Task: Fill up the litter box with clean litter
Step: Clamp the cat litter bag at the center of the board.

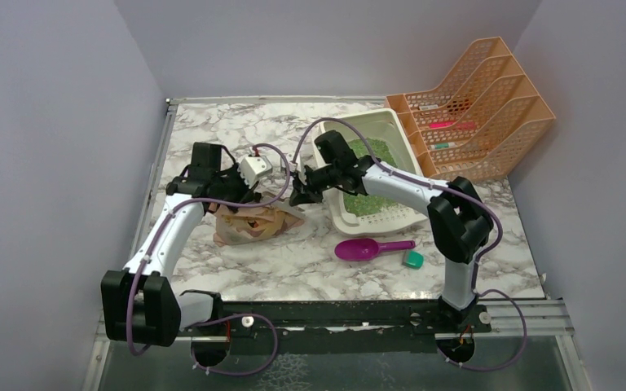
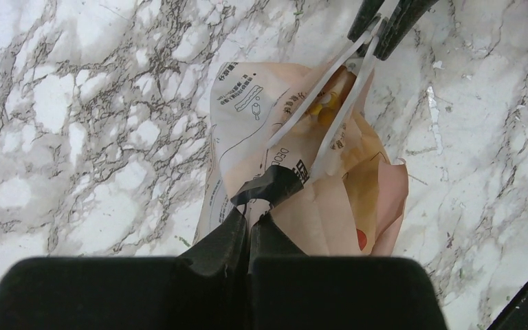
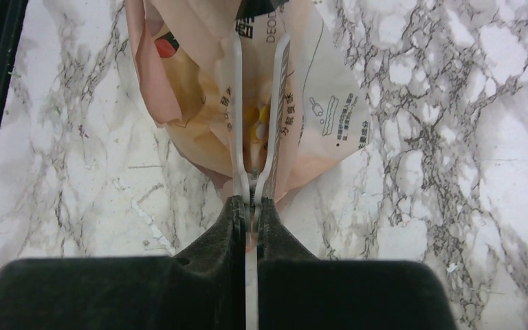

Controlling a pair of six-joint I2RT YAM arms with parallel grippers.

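Note:
The cream litter box stands at the back right with green clean litter inside, partly hidden by my right arm. A tan paper bag hangs left of the box between both grippers. My left gripper is shut on a dark part of the bag's top. My right gripper is shut on a white two-armed clip. In the top view the left gripper and right gripper face each other over the bag. No litter shows in the bag.
A magenta scoop and a small green block lie on the marble table in front of the box. An orange mesh file rack stands at the back right corner. Walls close in the left, back and right.

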